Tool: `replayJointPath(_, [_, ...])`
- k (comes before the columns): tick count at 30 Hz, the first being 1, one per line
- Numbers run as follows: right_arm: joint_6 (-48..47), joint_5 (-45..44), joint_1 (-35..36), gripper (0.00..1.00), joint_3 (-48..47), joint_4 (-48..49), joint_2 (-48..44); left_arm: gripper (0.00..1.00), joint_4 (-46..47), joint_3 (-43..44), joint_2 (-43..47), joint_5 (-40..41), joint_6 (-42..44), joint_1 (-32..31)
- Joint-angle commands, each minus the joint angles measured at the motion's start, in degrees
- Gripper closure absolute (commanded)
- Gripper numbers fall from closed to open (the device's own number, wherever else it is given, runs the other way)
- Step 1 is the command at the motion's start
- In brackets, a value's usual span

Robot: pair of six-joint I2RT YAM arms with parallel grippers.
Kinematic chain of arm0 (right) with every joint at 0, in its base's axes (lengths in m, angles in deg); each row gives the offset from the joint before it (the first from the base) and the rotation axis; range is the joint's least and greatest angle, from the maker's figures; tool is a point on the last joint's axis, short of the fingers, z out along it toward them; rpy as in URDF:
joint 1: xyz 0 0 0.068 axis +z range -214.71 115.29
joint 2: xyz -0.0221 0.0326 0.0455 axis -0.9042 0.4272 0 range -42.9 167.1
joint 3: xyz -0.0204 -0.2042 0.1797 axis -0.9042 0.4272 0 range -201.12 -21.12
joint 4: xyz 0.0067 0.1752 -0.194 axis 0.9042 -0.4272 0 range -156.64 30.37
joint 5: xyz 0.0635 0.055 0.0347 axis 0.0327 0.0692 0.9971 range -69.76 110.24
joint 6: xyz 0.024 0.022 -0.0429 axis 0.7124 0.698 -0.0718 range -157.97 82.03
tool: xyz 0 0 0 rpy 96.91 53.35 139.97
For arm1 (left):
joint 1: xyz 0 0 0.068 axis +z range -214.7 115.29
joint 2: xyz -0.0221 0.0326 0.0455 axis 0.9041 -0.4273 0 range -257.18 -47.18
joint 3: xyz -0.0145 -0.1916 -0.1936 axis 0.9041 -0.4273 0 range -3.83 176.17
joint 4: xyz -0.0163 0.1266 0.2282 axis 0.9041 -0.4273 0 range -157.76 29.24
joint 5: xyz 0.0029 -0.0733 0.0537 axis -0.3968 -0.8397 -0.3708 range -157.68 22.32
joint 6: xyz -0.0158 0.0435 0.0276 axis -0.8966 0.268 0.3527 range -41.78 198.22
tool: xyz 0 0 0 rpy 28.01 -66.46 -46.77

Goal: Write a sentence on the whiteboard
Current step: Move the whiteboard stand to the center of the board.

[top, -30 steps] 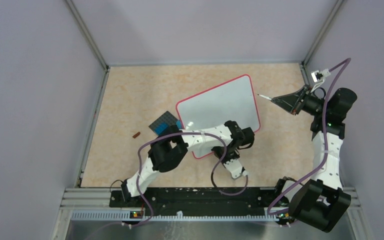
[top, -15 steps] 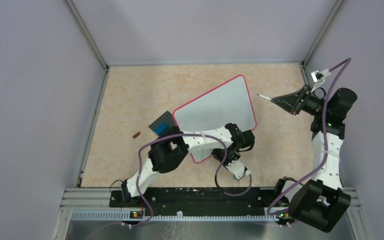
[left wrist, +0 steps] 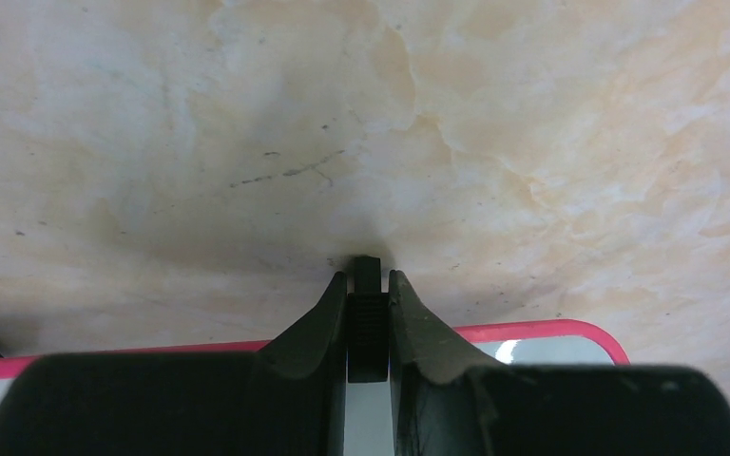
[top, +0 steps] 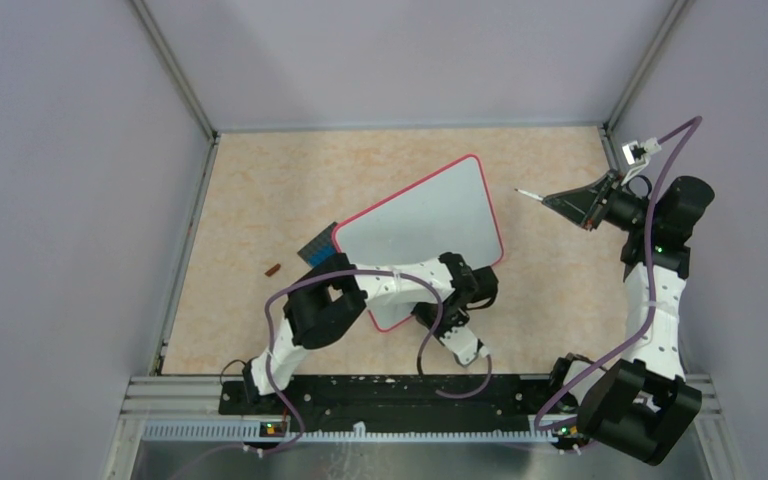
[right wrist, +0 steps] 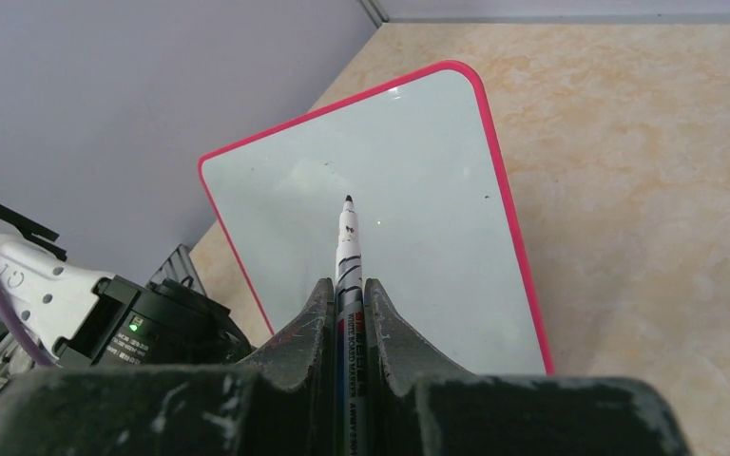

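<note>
The whiteboard (top: 420, 222), glossy white with a red-pink frame, lies skewed on the tan table. My left gripper (top: 458, 284) is at its near right edge. In the left wrist view that gripper (left wrist: 368, 280) is shut on the board's small black foot (left wrist: 368, 328), with the red frame (left wrist: 532, 330) just behind the fingers. My right gripper (top: 572, 205) hovers right of the board, apart from it, shut on a white marker (top: 530, 194) whose tip points left. In the right wrist view the marker (right wrist: 348, 237) points at the whiteboard (right wrist: 409, 247). No sentence is in view; the face shows only tiny specks.
A blue-and-black eraser block (top: 316, 246) lies partly under the board's left corner. A small brown piece (top: 273, 268) sits on the table further left. Grey walls with metal posts enclose the table on three sides.
The left arm has dragged the whiteboard leftward and turned it, so it now covers more of the eraser. The right arm and marker have stayed still.
</note>
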Motion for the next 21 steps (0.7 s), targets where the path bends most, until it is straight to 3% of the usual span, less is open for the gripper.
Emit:
replayJointPath(1, [0.2, 0.7, -0.7, 1.00, 0.5, 3.3, -1.3, 1.00, -11.0, -4.3, 2.2, -4.3, -1.9, 0.1])
replayJointPath(5, [0.3, 0.7, -0.7, 1.00, 0.5, 3.4, -1.3, 1.00, -11.6, -5.6, 3.2, -4.6, -0.7, 0.1])
replayJointPath(9, [0.3, 0.7, -0.7, 1.00, 0.6, 3.5, -1.3, 0.91, -10.1, -7.6, 4.6, -3.5, 0.8, -0.2])
replayJointPath(21, [0.4, 0.4, -0.7, 1.00, 0.7, 3.8, -1.1, 0.38, -7.7, -8.4, 6.7, -1.9, -0.1, -1.0])
